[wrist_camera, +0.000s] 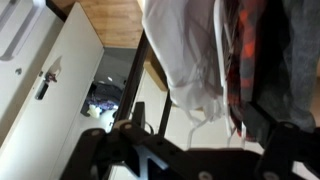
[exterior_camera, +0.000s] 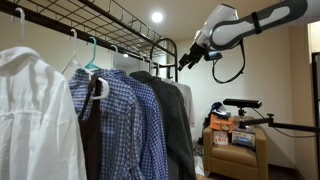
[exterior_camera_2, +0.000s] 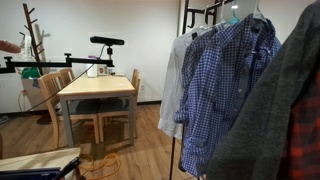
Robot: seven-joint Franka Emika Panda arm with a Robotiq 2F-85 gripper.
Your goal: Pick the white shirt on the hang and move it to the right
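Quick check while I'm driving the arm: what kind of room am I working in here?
Most likely a lived-in home room, possibly a staged one. A metal clothes rack hung with shirts shares the space with a wooden dining table and chairs, and an armchair holds boxes.

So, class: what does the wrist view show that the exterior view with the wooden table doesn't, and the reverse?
Only the wrist view: a white door with a dark handle, seen close from up by the rail. Only the exterior view: the wooden table, chairs and a blue checked shirt. Both: the dark grey garment and the red checked shirt hanging on the black rack.
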